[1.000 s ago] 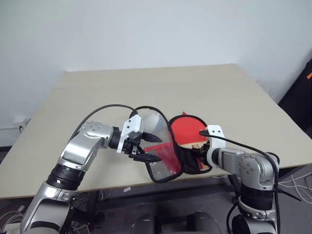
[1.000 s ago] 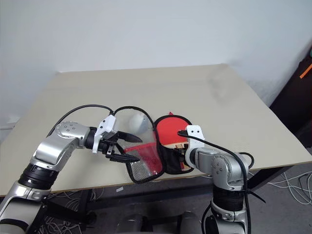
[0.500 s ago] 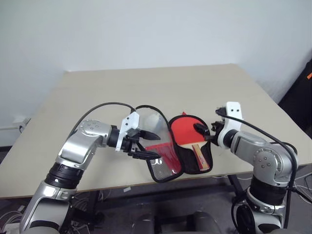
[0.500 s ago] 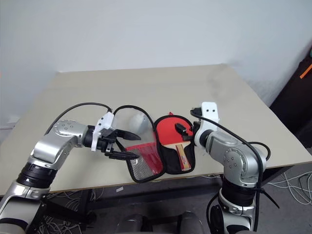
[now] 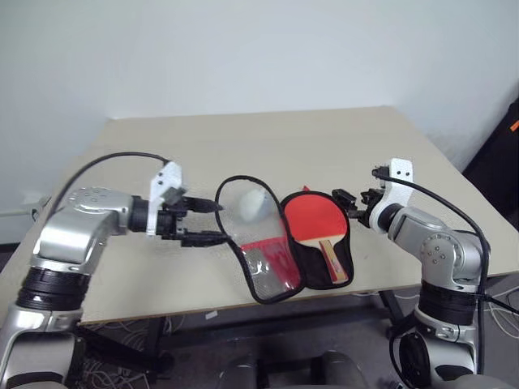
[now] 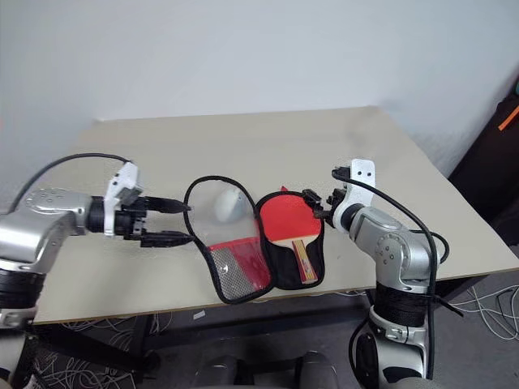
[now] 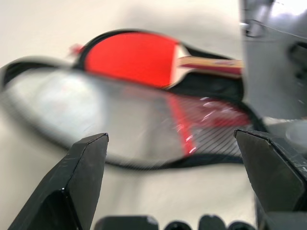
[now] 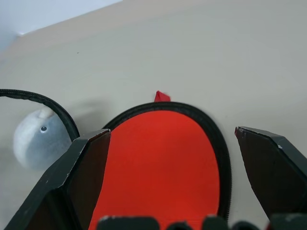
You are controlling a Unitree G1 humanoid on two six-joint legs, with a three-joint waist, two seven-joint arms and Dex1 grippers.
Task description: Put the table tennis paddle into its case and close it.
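Both halves of the red, black-edged, paddle-shaped zippered case [image 5: 280,243] are lying open near the beige table's [image 5: 268,146] front edge, the red-rubber, wooden-handled table tennis paddle [image 5: 318,227] resting in the right half, handle toward the robot. Left gripper [image 5: 207,221] is hovering just beside the mesh-and-window flap, nearer it; right gripper [image 5: 350,207] is hovering beside the paddle. Each is standing wide, holding nothing.

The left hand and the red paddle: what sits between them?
Between the left hand and the paddle lies the case's open flap, with clear window and mesh, seen in the left eye view.
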